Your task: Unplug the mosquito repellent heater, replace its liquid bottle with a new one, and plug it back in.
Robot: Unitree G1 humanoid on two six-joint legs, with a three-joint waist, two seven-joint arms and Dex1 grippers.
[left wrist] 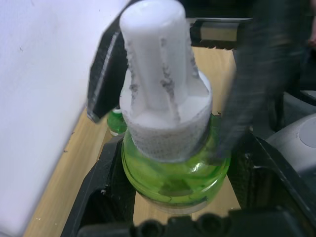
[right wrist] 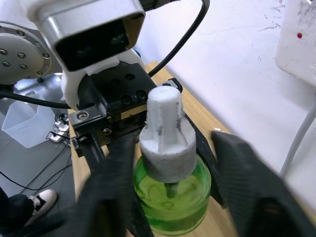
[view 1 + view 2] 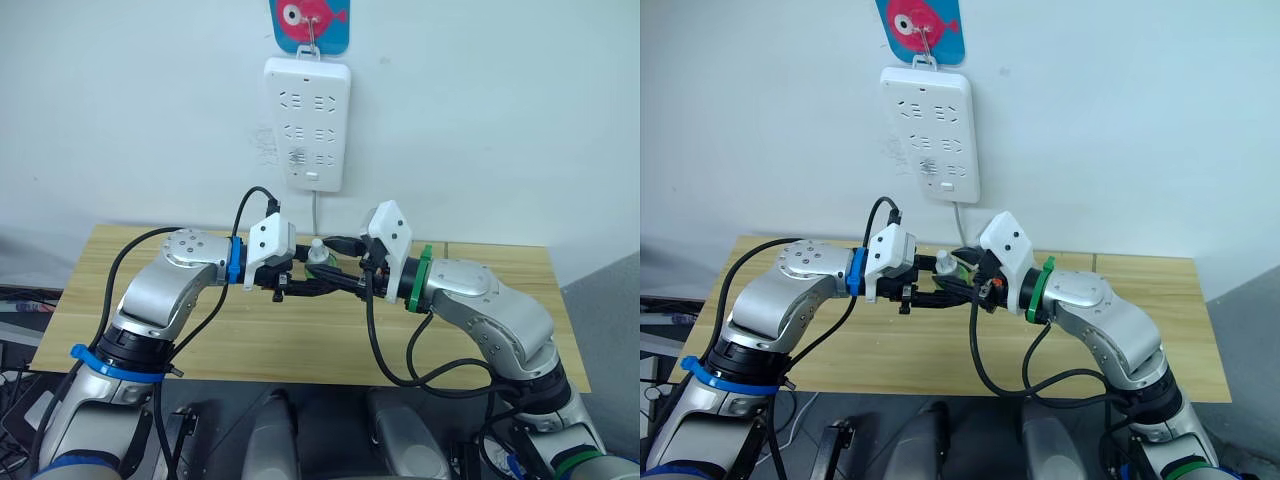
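Observation:
A small translucent green liquid bottle [image 1: 175, 170] with a white ribbed cap [image 1: 158, 74] is held upright above the table, between both arms. My left gripper [image 1: 177, 163] is shut on the bottle's green body. My right gripper [image 2: 173, 187] comes from the opposite side and stands open, one finger [image 1: 106, 74] on each side of the cap with a gap showing. A second green bottle [image 1: 117, 122] stands on the wooden table [image 3: 300, 340] behind. The mosquito repellent heater is out of view.
A white multi-socket power strip [image 3: 307, 122] hangs on the wall above the table's back edge, its cord [image 3: 316, 215] running down behind the grippers. A blue fish hook [image 3: 310, 25] holds it. Black cables loop from both wrists.

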